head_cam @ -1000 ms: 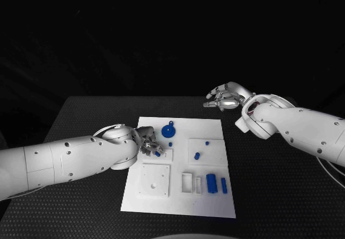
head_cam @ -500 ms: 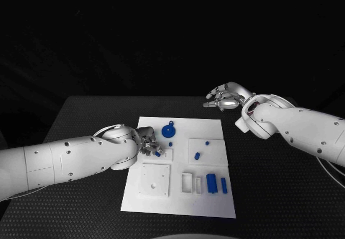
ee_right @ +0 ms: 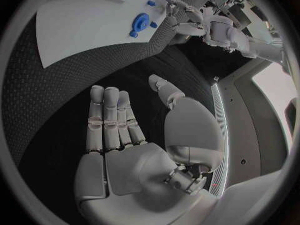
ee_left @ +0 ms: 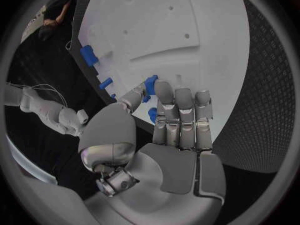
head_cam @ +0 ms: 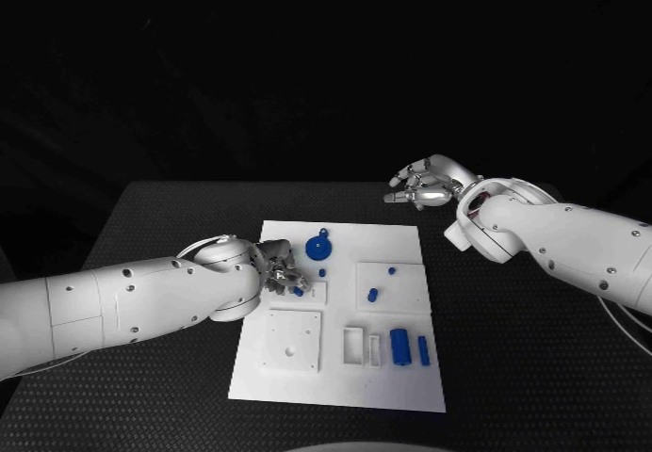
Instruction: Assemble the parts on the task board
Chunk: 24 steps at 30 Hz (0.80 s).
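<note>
White task board [head_cam: 408, 381] lying flat in the middle of the black table [head_cam: 163, 226], long side running away from the robot. Left hand [head_cam: 279, 268] at the board's left edge, fingers bent down onto the plate beside a small blue part [head_cam: 298, 291]; in the left wrist view the fingertips [ee_left: 164, 90] lie close together next to a blue peg [ee_left: 150, 82], with a second blue piece [ee_left: 152, 115] under the fingers, but whether either piece is pinched cannot be told. Round blue disc with a tab [head_cam: 319, 248] near the board's far edge; short blue pegs [head_cam: 372, 295] on the square block right of centre; two blue cylinders [head_cam: 401, 346] lying flat by the near right corner. Right hand [head_cam: 425, 184] raised beyond the board's far right corner, well apart from it, fingers loosely spread and holding nothing [ee_right: 119, 130].
</note>
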Tool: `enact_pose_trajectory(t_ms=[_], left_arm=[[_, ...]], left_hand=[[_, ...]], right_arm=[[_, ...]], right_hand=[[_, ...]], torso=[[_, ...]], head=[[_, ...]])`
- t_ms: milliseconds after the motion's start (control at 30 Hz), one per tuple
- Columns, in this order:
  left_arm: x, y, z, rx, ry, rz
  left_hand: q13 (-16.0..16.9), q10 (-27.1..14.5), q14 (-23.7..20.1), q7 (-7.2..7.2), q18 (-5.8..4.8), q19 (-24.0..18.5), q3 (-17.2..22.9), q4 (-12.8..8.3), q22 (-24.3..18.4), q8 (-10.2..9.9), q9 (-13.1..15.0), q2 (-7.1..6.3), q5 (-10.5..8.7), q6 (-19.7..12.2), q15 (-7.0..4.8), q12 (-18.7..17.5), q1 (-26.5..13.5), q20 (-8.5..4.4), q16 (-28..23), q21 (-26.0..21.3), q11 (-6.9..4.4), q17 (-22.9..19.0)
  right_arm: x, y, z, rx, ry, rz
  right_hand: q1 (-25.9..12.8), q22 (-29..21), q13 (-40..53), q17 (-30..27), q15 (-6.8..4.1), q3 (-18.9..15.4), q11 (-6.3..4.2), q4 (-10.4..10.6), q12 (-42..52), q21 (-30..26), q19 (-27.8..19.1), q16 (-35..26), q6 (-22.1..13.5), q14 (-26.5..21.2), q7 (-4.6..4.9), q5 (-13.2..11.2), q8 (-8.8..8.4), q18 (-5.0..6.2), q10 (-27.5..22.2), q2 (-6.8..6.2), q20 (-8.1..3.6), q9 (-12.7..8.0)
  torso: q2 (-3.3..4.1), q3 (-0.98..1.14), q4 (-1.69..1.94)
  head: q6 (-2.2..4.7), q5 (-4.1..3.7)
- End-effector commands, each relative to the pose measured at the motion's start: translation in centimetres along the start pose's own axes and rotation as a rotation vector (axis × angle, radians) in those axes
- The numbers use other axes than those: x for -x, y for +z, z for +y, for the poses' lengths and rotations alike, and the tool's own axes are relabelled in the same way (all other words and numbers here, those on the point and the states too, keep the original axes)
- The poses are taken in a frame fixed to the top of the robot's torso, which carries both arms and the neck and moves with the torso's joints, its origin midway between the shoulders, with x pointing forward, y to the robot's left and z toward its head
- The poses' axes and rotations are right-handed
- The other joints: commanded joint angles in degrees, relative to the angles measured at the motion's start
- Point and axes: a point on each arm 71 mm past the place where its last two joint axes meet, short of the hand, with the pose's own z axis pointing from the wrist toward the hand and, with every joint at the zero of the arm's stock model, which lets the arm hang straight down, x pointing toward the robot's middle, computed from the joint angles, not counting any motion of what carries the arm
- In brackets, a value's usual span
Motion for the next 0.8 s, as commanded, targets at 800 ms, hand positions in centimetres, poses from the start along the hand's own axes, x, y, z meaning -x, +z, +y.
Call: enact_pose_trajectory(t_ms=[800], left_arm=[[-1.5, 0.0, -2.6, -0.073, 0.104, 0.043]], left_hand=[[-0.94, -0.3, 0.02, -0.23, -0.82, 0.43, 10.05, 3.4, 0.42, 0.15, 0.27, -4.81, 0.48, -0.01, -0.35, 0.7, 4.57, -6.73, 0.21, 0.88, -1.19, -1.03]], right_arm=[[-0.2, 0.0, 0.3, 0.013, 0.001, 0.015]], right_hand=[[-0.42, 0.14, -0.17, -0.11, -0.04, -0.31, 0.15, 0.09, 0.47, -0.26, 0.03, 0.4, -0.01, -0.54, 0.29, 0.29, 0.24, 0.75, -0.36, -0.06, 0.15, -0.06]], torso=[[0.04, 0.06, 0.01]], head=[[-0.11, -0.11]])
